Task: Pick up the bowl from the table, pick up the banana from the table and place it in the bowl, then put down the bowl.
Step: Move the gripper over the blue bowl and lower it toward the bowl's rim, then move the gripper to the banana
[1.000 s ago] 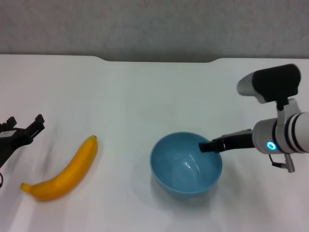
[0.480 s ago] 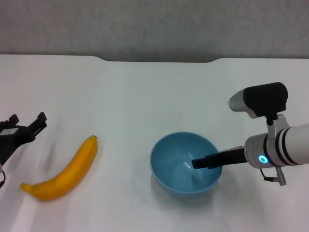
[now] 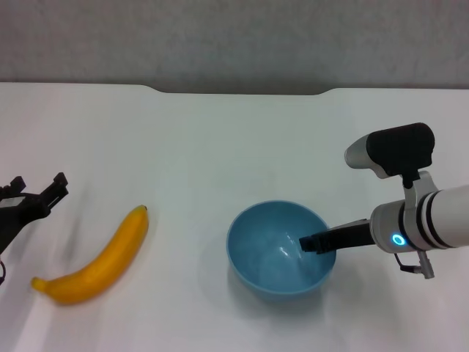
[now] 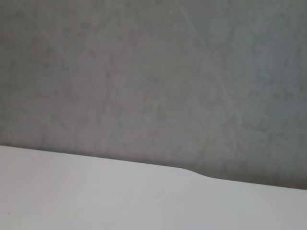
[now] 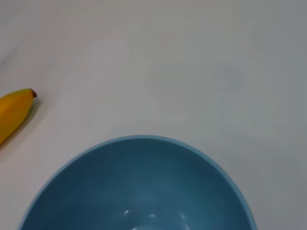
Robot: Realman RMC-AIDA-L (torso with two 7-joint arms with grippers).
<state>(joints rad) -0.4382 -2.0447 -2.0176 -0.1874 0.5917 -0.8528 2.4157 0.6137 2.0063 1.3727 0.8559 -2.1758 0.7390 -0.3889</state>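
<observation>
The light blue bowl (image 3: 280,249) stands on the white table (image 3: 220,147) at the front, right of the middle. My right gripper (image 3: 316,242) reaches in from the right, over the bowl's right rim and into its inside. The right wrist view looks down into the bowl (image 5: 144,191), with the banana's dark tip (image 5: 17,108) beyond it. The yellow banana (image 3: 99,258) lies on the table left of the bowl. My left gripper (image 3: 37,192) is open and empty at the table's left edge, a little left of the banana.
The table's far edge has a shallow notch (image 3: 238,92) with a grey wall behind it. The left wrist view shows only that wall and the table edge (image 4: 144,167).
My right gripper has dropped from the bowl's rim down into the bowl, and moved slightly to the left. The left gripper has hardly moved.
</observation>
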